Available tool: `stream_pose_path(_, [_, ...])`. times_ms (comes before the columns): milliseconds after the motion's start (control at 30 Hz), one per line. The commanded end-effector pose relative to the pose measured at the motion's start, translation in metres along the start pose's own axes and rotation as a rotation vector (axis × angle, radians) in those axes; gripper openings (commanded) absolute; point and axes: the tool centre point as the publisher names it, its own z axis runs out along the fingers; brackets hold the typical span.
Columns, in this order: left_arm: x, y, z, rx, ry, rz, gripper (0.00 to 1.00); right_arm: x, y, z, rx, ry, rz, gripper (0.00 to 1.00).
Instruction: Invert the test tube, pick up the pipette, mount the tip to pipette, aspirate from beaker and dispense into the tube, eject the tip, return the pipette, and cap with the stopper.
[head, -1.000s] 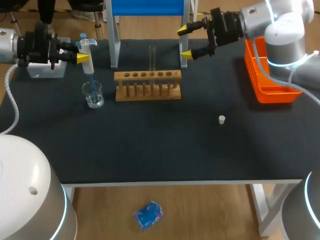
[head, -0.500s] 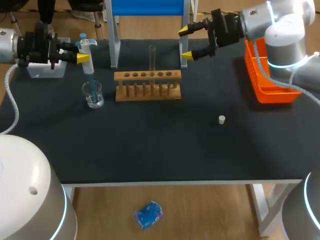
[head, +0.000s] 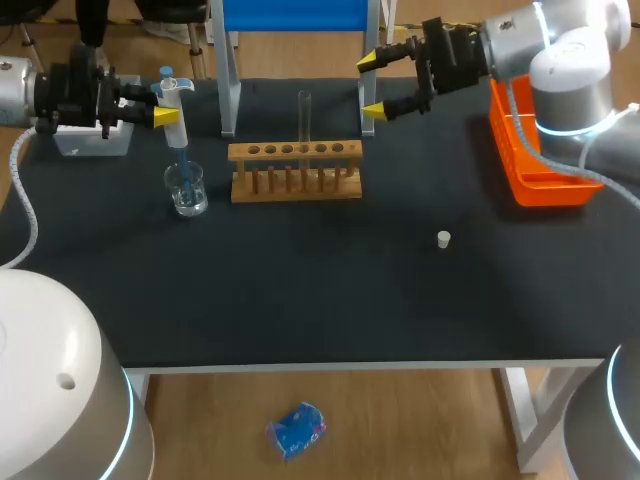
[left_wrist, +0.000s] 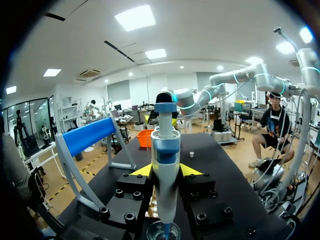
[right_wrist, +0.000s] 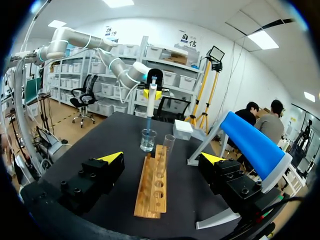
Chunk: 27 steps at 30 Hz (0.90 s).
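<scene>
Left gripper (head: 163, 106) clamps the pipette (head: 172, 90), its tip in the beaker (head: 187, 190) near the table's (head: 300, 290) back-left corner. Right gripper (head: 370, 85) is spread wide. A tilted lift could topple the beaker.

Matt tabletop (head: 300, 290), bare wooden rack (head: 295, 152), clear glass beaker (head: 187, 190) and test tube (head: 304, 115), smooth plastic bin (head: 545, 185).

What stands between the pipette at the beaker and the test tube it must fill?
Nothing visible does. Only the empty left holes of the wooden rack lie low along the way to the test tube; the stand leg sits behind that line.
</scene>
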Motion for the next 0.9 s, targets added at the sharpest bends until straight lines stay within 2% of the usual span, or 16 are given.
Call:
stream_pose_path(33, [0.0,-0.001,-0.001,-0.001,0.002,0.0,0.0,0.001,0.0,0.0,0.0,-0.002,0.0,1.0])
stream_pose_path(367, [0.001,-0.007,-0.001,-0.011,-0.007,0.014,0.0,0.001,0.0,0.0,0.0,-0.002,0.0,1.0])
stream_pose_path(900, [0.007,-0.035,-0.003,-0.047,-0.009,0.038,0.0,0.001,0.0,0.0,0.0,-0.002,0.0,1.0])
